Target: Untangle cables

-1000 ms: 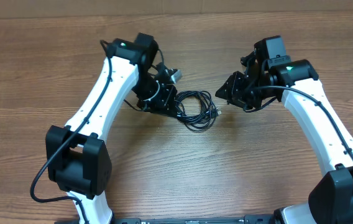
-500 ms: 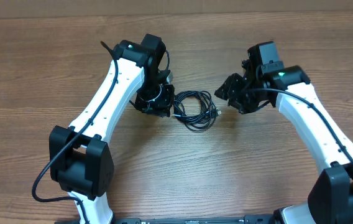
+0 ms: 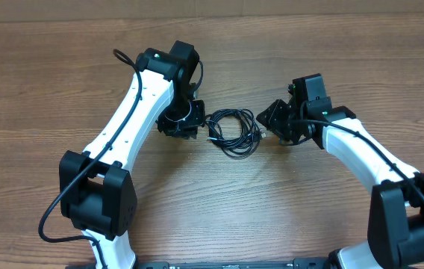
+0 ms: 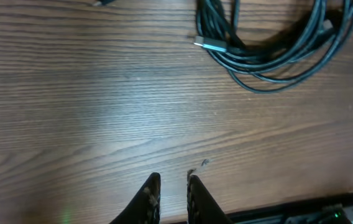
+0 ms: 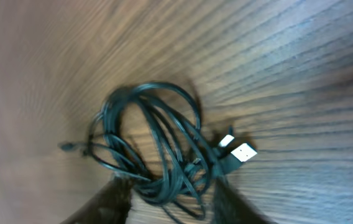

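Note:
The cables (image 3: pixel 234 133) lie as one tangled black coil on the wooden table between my two arms. In the left wrist view the cables (image 4: pixel 270 50) sit at the top right with a silvery plug (image 4: pixel 209 45) poking out. They are well ahead of my left gripper (image 4: pixel 173 190), whose jaws stand a narrow gap apart over bare wood, holding nothing. My left gripper (image 3: pixel 189 128) is just left of the coil. My right gripper (image 3: pixel 270 123) is above the coil's right edge. It is open, and in its wrist view the right gripper (image 5: pixel 170 196) is above the nearest strands of the cables (image 5: pixel 151 143), beside a USB plug (image 5: pixel 243 151).
The wooden table (image 3: pixel 219 202) runs in all directions around the coil. Thick black wires (image 3: pixel 51 213) run along my left arm's base. The arm bases stand at the front corners.
My right gripper has moved left and down toward the coil. My left wrist has turned and drawn back a little, its jaws parting slightly. The coil has stayed put.

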Tool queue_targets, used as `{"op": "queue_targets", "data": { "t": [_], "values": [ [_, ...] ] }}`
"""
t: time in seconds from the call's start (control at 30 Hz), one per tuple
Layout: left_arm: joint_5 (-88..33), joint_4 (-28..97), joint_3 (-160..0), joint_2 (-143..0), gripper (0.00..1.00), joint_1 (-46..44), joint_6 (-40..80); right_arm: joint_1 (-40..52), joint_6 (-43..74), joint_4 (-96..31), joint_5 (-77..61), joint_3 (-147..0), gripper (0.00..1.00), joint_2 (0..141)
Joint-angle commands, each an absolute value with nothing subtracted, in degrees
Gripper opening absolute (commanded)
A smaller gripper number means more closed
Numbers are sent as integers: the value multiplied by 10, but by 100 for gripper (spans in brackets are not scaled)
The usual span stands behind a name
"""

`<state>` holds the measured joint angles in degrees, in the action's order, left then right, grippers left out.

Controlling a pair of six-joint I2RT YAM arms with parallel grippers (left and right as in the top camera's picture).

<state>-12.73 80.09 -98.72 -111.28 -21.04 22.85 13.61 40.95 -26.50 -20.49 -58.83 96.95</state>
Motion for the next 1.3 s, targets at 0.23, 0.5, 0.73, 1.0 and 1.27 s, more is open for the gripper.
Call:
{"op": "queue_targets", "data": {
  "t": [0.23, 0.5, 0.73, 1.0, 1.27],
  "values": [
    [-101, 797, -972, -1120, 17, -215, 253, 139, 394, -247, -232, -585, 19, 980],
    [-102, 771, -929, -1120, 18, -215, 284, 139, 393, -251, -238, -584, 21, 982],
    [-105, 735, -887, -1120, 13, -215, 283, 153, 431, -251, -223, -584, 25, 998],
    [-105, 680, -865, -1120, 9, -215, 283, 174, 493, -237, -215, -584, 25, 1046],
    [-93, 639, -864, -1120, 7, -215, 283, 195, 513, -248, -215, -584, 9, 1055]
  ]
}}
